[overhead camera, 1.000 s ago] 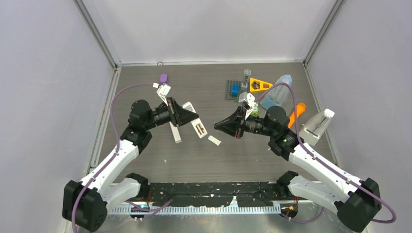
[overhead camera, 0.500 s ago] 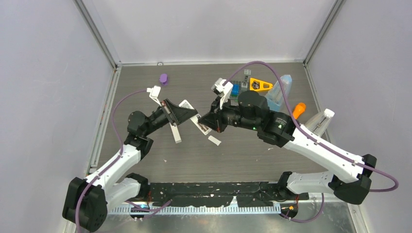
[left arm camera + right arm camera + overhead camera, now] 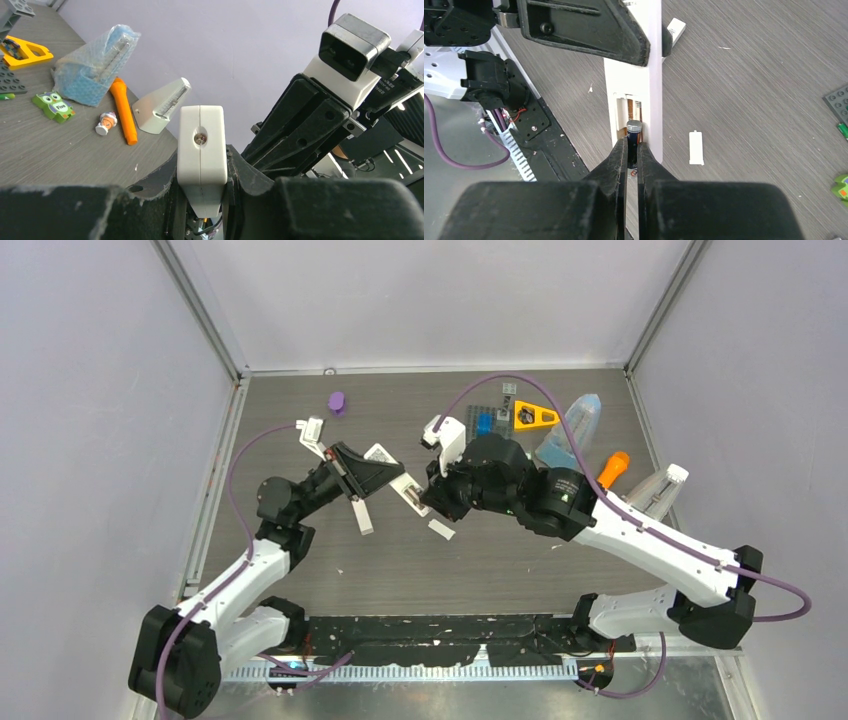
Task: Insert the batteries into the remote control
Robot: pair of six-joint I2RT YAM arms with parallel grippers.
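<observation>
My left gripper (image 3: 385,478) is shut on a white remote (image 3: 407,496) and holds it above the table; in the left wrist view its end (image 3: 201,145) stands between the jaws. My right gripper (image 3: 432,498) is shut on a blackish battery (image 3: 633,134), whose tip sits at the remote's open battery bay (image 3: 628,111). In the right wrist view the left gripper (image 3: 589,27) clamps the remote's far end. A second white remote (image 3: 360,514) lies on the table below the left gripper. The loose white battery cover (image 3: 441,530) lies on the table, also seen in the right wrist view (image 3: 696,147).
At the back right are a grey baseplate with a blue piece (image 3: 484,424), a yellow triangle (image 3: 535,417), a bubble-wrapped blue item (image 3: 570,435), an orange carrot-shaped toy (image 3: 611,468) and a white metronome-like block (image 3: 652,498). A purple piece (image 3: 337,401) lies at back left.
My right arm moved its gripper slightly left, closer to the remote held by my left gripper. My left gripper rose slightly with the remote.
</observation>
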